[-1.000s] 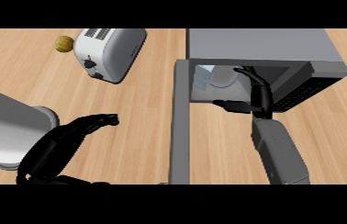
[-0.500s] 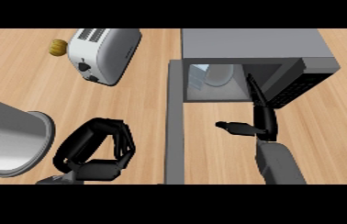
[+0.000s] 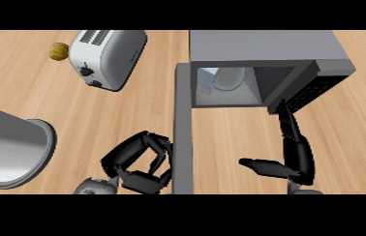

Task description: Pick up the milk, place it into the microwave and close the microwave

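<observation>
Farthest left of the microwave (image 3: 262,50), a grey pot (image 3: 22,150) sits at the counter's edge, and a small yellow item (image 3: 58,50) lies beside the white toaster (image 3: 107,56). The left hand (image 3: 139,163) hangs just left of the microwave's open door (image 3: 183,133) – fingers curled inward, holding nothing. Inside the microwave's open cavity is the milk (image 3: 227,79), pale, on the floor at the left. Below the microwave's right front corner, the right hand (image 3: 295,150) points straight fingers up at the dark control panel (image 3: 314,92) – thumb spread out to the left, nothing in it
</observation>
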You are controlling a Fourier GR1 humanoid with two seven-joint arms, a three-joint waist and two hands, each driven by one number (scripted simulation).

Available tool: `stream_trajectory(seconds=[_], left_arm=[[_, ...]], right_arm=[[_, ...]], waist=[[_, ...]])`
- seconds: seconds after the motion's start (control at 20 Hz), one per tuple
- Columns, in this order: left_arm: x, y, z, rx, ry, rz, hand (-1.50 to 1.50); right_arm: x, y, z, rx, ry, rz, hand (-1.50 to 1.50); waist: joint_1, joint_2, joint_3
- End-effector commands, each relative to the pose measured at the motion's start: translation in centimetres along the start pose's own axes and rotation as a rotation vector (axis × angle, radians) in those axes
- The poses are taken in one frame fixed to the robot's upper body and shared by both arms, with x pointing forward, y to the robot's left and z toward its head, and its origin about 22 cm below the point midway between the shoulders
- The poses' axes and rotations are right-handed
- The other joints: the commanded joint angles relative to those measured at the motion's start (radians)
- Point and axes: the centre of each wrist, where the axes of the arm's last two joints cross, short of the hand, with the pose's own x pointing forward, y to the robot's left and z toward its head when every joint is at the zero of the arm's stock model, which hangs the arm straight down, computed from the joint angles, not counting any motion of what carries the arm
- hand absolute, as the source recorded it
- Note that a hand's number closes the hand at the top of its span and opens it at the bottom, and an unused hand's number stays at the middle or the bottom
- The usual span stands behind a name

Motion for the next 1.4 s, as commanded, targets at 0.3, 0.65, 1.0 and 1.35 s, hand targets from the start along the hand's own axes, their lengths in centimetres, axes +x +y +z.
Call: stream_trajectory(seconds=[0.3, 0.65, 1.0, 1.35], left_arm=[[-2.6, -7.7, -4.1, -0.192, 0.036, 0.027, 1.50], [-4.3, -12.2, -6.4, -0.139, 0.042, -0.063, 1.50], [-0.3, -13.6, -9.2, 0.029, 0.011, -0.013, 1.50], [-0.1, -12.3, -10.8, 0.179, -0.061, 0.006, 1.50]], right_arm=[[5.7, -3.8, 3.6, -0.041, -0.044, 0.015, -1.50], [8.9, -5.1, 6.2, -0.027, -0.079, -0.032, -1.50], [12.0, -6.6, 3.3, 0.073, -0.130, -0.095, -1.50], [14.1, -6.3, 3.0, 0.243, -0.155, -0.164, -1.50]], waist=[[-0.003, 0.002, 0.000], [-0.022, 0.006, 0.000], [-0.059, 0.011, -0.002], [-0.112, 0.020, -0.004]])
